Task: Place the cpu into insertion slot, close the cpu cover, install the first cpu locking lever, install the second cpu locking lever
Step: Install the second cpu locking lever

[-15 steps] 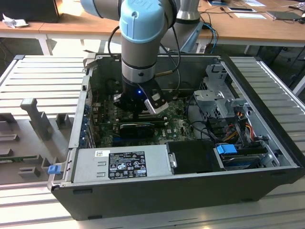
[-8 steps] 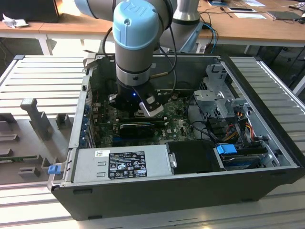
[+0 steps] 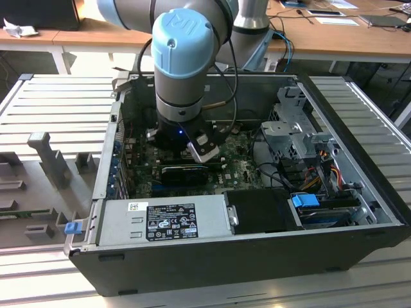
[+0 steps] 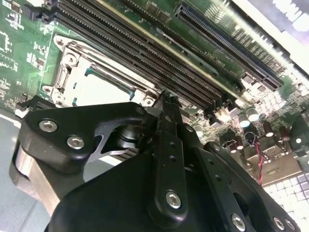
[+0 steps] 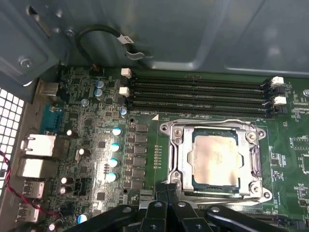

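The claw [image 5: 166, 191] hangs low over the motherboard [image 5: 91, 145] inside the open case [image 3: 192, 269], its black fingers [image 4: 166, 121] pressed together with nothing between them, tips right at the near edge of the socket. In both wrist views the cpu [image 5: 215, 162] lies flat in the slot [image 5: 179, 159] (silver top showing, smudged), and the cover [image 5: 251, 162] is folded down around it, its square window framing the chip. Bright metal lever wire [image 5: 212, 122] runs along the socket's side facing the memory slots [image 5: 198, 94], which lie just beyond it toward the case wall. Capacitors [image 5: 115, 154] stand in a row beside the socket, toward the rear ports [image 5: 34, 154]. In the exterior view the arm [image 3: 183, 58] reaches straight down into the case, with the power supply [image 3: 164, 221] along the near edge and drive cage [image 3: 292, 135] at the exterior view's right. The case rests on a slatted desk [image 3: 58, 102].
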Controlling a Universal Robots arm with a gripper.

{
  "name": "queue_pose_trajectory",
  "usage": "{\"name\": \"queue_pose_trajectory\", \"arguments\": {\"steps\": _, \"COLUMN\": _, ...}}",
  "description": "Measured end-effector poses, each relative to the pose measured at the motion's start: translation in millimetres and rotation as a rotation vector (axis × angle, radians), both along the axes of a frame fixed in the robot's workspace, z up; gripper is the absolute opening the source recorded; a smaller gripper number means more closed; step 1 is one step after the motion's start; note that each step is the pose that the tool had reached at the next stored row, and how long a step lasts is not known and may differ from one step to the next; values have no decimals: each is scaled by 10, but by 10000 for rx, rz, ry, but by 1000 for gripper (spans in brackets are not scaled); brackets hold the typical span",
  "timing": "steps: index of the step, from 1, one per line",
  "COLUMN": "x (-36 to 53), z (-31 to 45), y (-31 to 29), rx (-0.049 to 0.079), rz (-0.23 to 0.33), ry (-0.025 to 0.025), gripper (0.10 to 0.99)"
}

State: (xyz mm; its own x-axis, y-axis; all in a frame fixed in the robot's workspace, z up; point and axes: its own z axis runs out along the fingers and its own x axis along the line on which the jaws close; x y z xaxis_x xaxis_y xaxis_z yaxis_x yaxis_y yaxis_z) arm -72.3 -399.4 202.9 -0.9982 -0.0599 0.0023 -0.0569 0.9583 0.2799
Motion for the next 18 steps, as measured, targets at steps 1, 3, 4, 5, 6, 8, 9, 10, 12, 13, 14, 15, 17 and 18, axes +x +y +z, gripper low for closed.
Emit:
{"name": "queue_pose_trajectory", "arguments": {"steps": 1, "x": 0, "z": 0, "y": -16, "rx": 34, "rz": 0, "ry": 1, "gripper": 106}}
{"name": "queue_pose_trajectory", "arguments": {"steps": 3, "x": -1, "z": 0, "y": -49, "rx": 213, "rz": 0, "ry": 1, "gripper": 106}}
{"name": "queue_pose_trajectory", "arguments": {"steps": 4, "x": -1, "z": 0, "y": -80, "rx": 398, "rz": 1, "ry": 1, "gripper": 106}}
{"name": "queue_pose_trajectory", "arguments": {"steps": 5, "x": 0, "z": 0, "y": -97, "rx": 508, "rz": 1, "ry": 0, "gripper": 106}}
{"name": "queue_pose_trajectory", "arguments": {"steps": 6, "x": -1, "z": 0, "y": -119, "rx": 643, "rz": 0, "ry": 1, "gripper": 106}}
{"name": "queue_pose_trajectory", "arguments": {"steps": 8, "x": -2, "z": -1, "y": -138, "rx": 737, "rz": 0, "ry": 1, "gripper": 106}}
{"name": "queue_pose_trajectory", "arguments": {"steps": 9, "x": -1, "z": -5, "y": -154, "rx": 787, "rz": 1, "ry": 1, "gripper": 106}}
{"name": "queue_pose_trajectory", "arguments": {"steps": 10, "x": -1, "z": -10, "y": -162, "rx": 819, "rz": 1, "ry": 1, "gripper": 106}}
{"name": "queue_pose_trajectory", "arguments": {"steps": 12, "x": -2, "z": -19, "y": -164, "rx": 860, "rz": -2, "ry": 1, "gripper": 106}}
{"name": "queue_pose_trajectory", "arguments": {"steps": 13, "x": -2, "z": -23, "y": -165, "rx": 893, "rz": 0, "ry": 1, "gripper": 106}}
{"name": "queue_pose_trajectory", "arguments": {"steps": 14, "x": -1, "z": -34, "y": -165, "rx": 943, "rz": 0, "ry": 0, "gripper": 106}}
{"name": "queue_pose_trajectory", "arguments": {"steps": 15, "x": -1, "z": -42, "y": -166, "rx": 963, "rz": 0, "ry": 1, "gripper": 106}}
{"name": "queue_pose_trajectory", "arguments": {"steps": 17, "x": 0, "z": -55, "y": -167, "rx": 1001, "rz": 0, "ry": 1, "gripper": 106}}
{"name": "queue_pose_trajectory", "arguments": {"steps": 18, "x": 0, "z": -61, "y": -167, "rx": 1035, "rz": 0, "ry": 1, "gripper": 106}}
